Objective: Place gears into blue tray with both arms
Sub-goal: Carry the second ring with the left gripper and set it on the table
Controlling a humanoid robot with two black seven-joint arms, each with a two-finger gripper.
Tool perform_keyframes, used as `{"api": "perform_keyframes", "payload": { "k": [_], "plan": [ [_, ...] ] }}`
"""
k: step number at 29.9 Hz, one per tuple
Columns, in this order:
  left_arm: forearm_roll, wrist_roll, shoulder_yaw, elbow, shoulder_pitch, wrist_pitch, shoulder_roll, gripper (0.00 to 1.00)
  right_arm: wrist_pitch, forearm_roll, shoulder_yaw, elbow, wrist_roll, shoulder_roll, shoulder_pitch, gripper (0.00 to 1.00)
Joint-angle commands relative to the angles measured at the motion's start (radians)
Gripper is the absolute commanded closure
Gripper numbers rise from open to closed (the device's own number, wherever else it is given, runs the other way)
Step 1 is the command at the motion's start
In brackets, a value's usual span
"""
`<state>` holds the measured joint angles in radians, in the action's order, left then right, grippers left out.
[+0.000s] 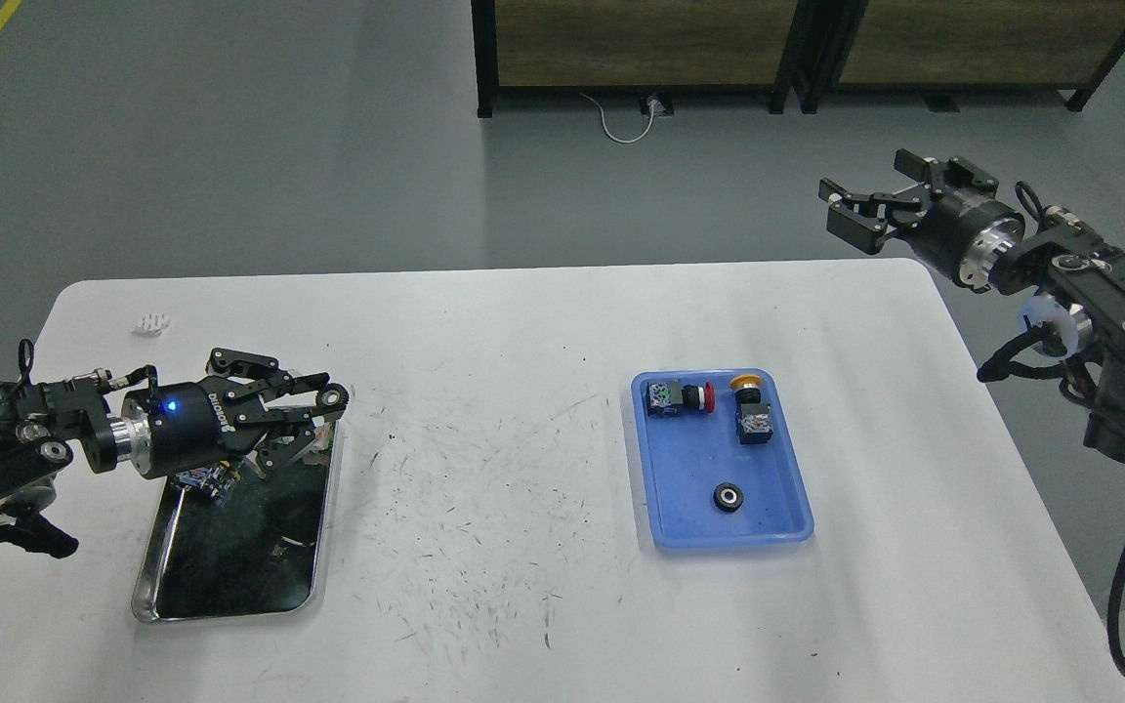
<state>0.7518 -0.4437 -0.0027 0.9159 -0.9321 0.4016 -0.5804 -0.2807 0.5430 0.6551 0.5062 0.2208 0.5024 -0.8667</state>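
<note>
One gear (728, 497) already in blue tray (680, 527). Left gripper (323, 415) over steel tray (147, 576), seemingly clamped on second gear, unclear. Right gripper (841, 205) apart, empty. Next: carry across, release.

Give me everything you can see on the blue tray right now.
The blue tray is a shallow rectangular tray, plastic-looking, with rounded corners and a raised rim. It lies flat on the white table, right of centre, with neither pincer touching it. Inside, one black gear with a pale centre lies near the front; a red-capped switch and a yellow-capped switch lie at the back.
</note>
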Motion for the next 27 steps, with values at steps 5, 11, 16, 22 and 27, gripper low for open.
{"api": "perform_keyframes", "payload": {
  "k": [5,11,16,22,27],
  "plan": [
    [0.007,0.033,0.001,0.026,-0.043,-0.001,0.117,0.74,0.003,0.000,0.003,-0.018,-0.001,0.007,-0.003,0.00],
    [0.017,0.054,0.001,0.021,-0.048,-0.010,0.220,0.74,0.011,0.000,0.006,-0.023,0.000,0.018,-0.005,0.00],
    [0.043,0.080,0.047,0.018,-0.039,-0.035,0.281,0.74,0.017,-0.008,0.015,-0.037,0.000,0.019,-0.018,0.00],
    [0.046,0.092,0.119,0.001,-0.028,-0.072,0.333,0.73,0.023,-0.012,0.017,-0.041,0.003,0.019,-0.051,0.00],
    [0.046,0.097,0.156,-0.011,-0.008,-0.119,0.370,0.73,0.023,-0.012,0.017,-0.041,0.003,0.018,-0.058,0.00]
  ]
}}
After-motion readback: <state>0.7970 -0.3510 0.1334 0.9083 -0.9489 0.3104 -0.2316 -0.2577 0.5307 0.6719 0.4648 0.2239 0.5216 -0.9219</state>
